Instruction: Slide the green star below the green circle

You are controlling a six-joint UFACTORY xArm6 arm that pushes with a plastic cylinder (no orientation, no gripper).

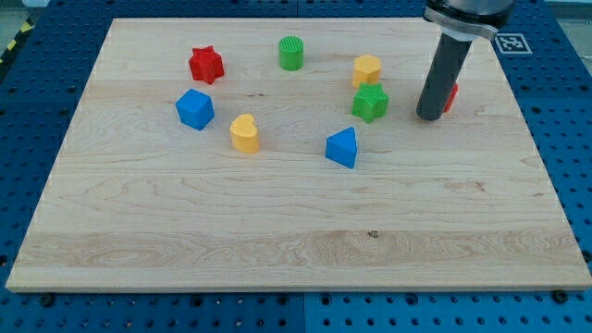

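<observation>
**Rod stands just right of the green star**

No brand or readable writing shows; only a black-and-white square marker point(510, 42) sits at the view's top right. The arm has no pincer, just a dark rod. My tip point(429, 117) rests on the wooden board point(277, 240), close beside the green star point(369, 102) without touching, a red block point(450, 96) half hidden behind it. The star has no clear long axis. It lies right of and lower than the green circle point(291, 53), just under the yellow hexagon point(367, 70).

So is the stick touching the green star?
Apart. The camera view shows bare wood between my tip and the green star; the tip sits to the star's right.
</observation>
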